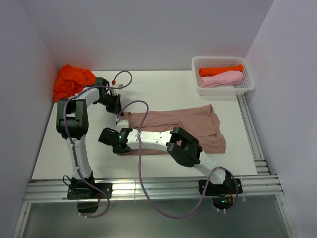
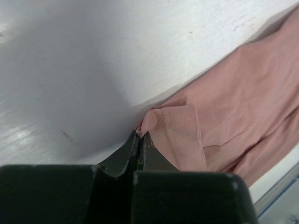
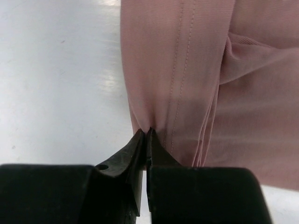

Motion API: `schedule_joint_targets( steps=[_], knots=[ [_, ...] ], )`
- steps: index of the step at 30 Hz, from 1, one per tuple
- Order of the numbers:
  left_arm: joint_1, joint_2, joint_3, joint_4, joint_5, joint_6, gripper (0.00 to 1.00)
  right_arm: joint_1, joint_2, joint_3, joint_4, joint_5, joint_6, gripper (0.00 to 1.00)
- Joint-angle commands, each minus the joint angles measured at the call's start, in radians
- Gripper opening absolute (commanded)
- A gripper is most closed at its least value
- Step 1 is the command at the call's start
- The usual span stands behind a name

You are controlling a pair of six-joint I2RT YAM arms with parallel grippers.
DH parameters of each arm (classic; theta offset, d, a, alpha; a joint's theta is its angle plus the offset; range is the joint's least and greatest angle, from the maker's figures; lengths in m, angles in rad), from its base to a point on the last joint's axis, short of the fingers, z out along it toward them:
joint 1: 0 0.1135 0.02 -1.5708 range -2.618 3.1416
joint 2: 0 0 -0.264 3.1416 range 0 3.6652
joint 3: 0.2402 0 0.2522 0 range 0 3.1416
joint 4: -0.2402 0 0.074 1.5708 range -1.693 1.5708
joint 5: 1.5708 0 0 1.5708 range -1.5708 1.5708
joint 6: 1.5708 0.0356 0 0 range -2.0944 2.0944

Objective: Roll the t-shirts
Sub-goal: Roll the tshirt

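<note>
— Pinching where, exactly?
— The left hand (image 2: 140, 135) and right hand (image 3: 148, 130) are both clamping the hem of the brown shirt (image 1: 188, 124); it's lying on the surface (image 1: 163, 94), in front of the basket (image 1: 223, 90).
— Risk?
— I'm worrying one thin pinch slips, skewing the roll.

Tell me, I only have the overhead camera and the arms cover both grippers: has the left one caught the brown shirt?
Observer: Yes. In the left wrist view, the left gripper is shut on a stitched corner of the pinkish-brown t-shirt.
Operator: And the right one?
Observer: The right gripper is shut too, pinching the shirt's hemmed edge.
Operator: One layer there, or more?
Observer: Several folded layers lie beside its fingertips. I cannot tell how many it pinches.
</note>
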Motion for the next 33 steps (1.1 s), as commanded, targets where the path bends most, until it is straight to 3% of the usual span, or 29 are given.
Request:
schedule_joint_targets(
  steps=[1,7,23,25,27,30,33],
  knots=[
    [-0.002,-0.023,-0.011,0.005,-0.215,0.054,0.00,0.027,-0.061,-0.130,0.153,-0.138,-0.030,0.05],
    [0.004,-0.088,-0.042,-0.014,-0.354,0.100,0.00,0.030,-0.162,-0.252,0.402,-0.198,-0.042,0.05],
    [-0.028,-0.092,0.024,-0.084,-0.434,0.108,0.00,0.026,-0.247,-0.392,0.559,-0.201,0.019,0.06],
    [-0.036,-0.094,0.026,-0.086,-0.439,0.110,0.00,0.024,-0.245,-0.361,0.516,-0.184,0.014,0.12],
    [-0.037,-0.094,0.026,-0.087,-0.440,0.113,0.00,0.026,-0.230,-0.306,0.464,-0.158,0.010,0.28],
    [-0.039,-0.091,0.022,-0.089,-0.440,0.117,0.00,0.024,-0.222,-0.252,0.398,-0.109,0.001,0.42],
    [-0.039,-0.094,0.013,-0.087,-0.440,0.122,0.00,0.021,-0.207,-0.182,0.335,-0.054,-0.013,0.46]
  ],
)
